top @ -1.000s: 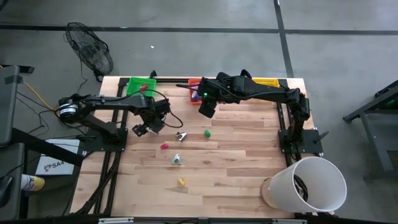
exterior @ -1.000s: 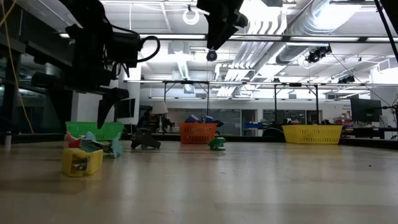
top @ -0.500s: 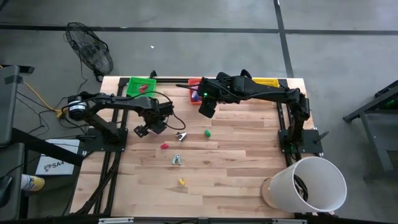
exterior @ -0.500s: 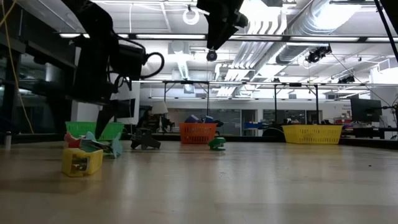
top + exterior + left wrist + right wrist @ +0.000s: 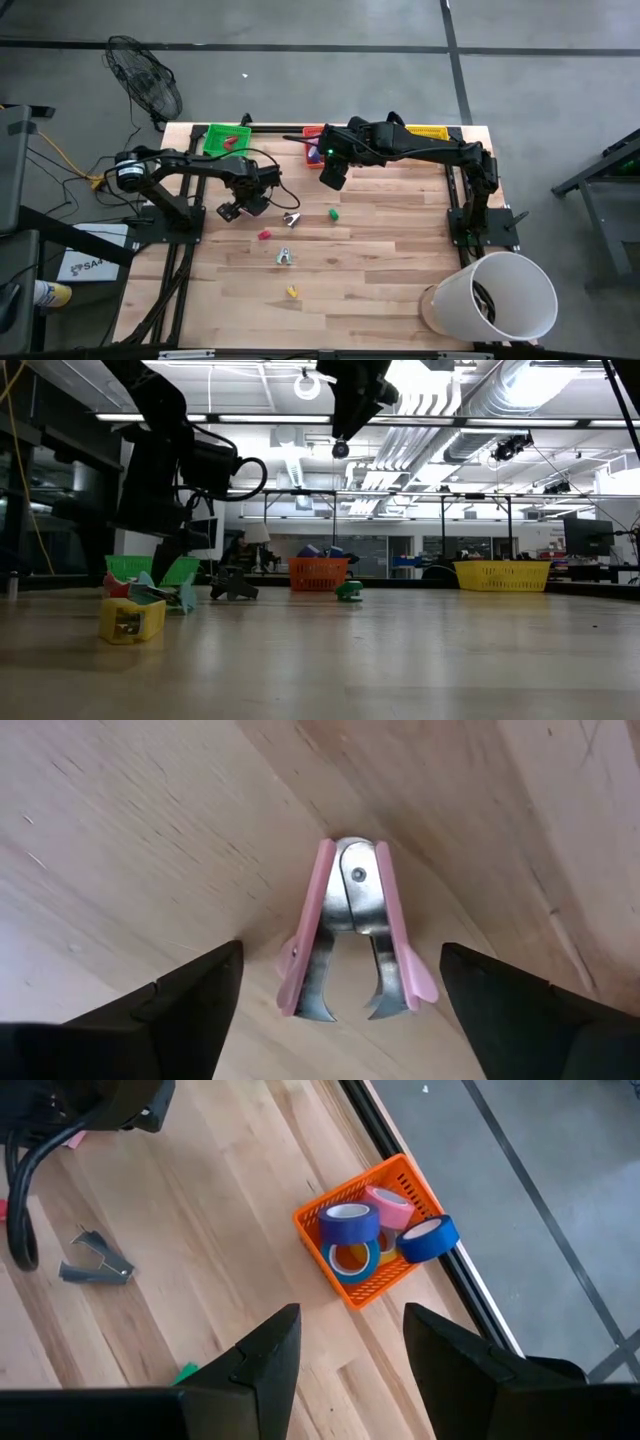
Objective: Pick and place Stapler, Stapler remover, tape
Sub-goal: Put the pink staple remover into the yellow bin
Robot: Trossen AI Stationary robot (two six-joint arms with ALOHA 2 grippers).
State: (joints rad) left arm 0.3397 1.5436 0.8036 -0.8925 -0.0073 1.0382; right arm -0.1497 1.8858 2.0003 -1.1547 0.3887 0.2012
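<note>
On the counter [image 5: 400,260], left half: we see our left gripper [image 5: 335,982] poised over a pink stapler remover [image 5: 349,933], fingers [image 5: 170,1003] spread wide with nothing between them; the remover lies flat on the wood in the gap ahead of them.
Right gripper: it [image 5: 345,1348] hangs above the far edge of the counter near the orange bin [image 5: 375,1245], fingers parted and empty.
Tape: blue and pink rolls [image 5: 385,1225] already sit in the orange bin, one blue roll leaning on its rim.
Other things: a grey stapler remover [image 5: 291,218], a green block [image 5: 333,213], a red block [image 5: 264,235], a yellow block [image 5: 291,292] and a pale clip-like piece [image 5: 284,257] lie loose mid-counter; a green bin [image 5: 226,137] and a yellow bin [image 5: 428,131] stand along the far edge.
Risk: we judge the pink remover may skid or spin if one finger touches first, since it lies low and flat; a descent that stops too high would close on air.
Risk, second: its sprung jaws point toward the gripper, so a pinch across the flared handles could slip off.
Change: compared with a second ago, our left arm has shifted slightly to the right and lower; the right arm has not moved.
</note>
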